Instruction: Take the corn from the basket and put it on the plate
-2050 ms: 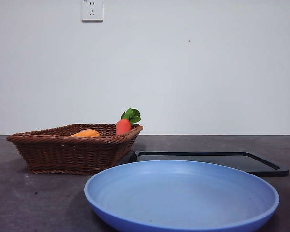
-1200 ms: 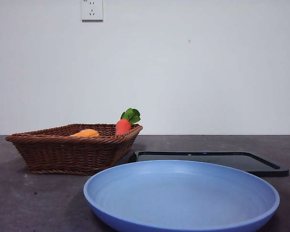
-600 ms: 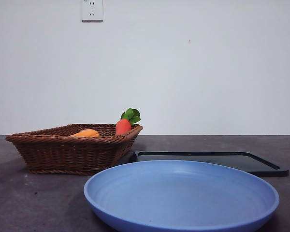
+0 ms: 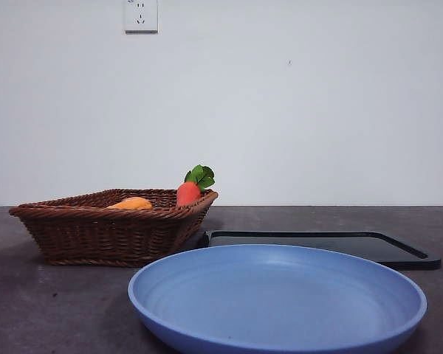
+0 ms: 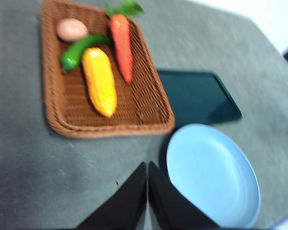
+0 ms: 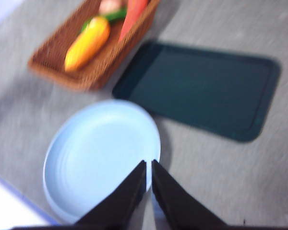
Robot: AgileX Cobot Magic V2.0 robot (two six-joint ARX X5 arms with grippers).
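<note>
Corn (image 5: 100, 81) lying in basket (image 5: 149, 108), plate (image 5: 211, 175) bare, left gripper (image 5: 147, 168) and right gripper (image 6: 149, 166) aloft, jaws pressed together

No readable text, label, brand or number is found. Wall socket (image 4: 141, 15) shows only slot openings; basket (image 4: 96, 232), plate (image 4: 280, 310), tray (image 4: 340, 245) are unmarked.
</note>
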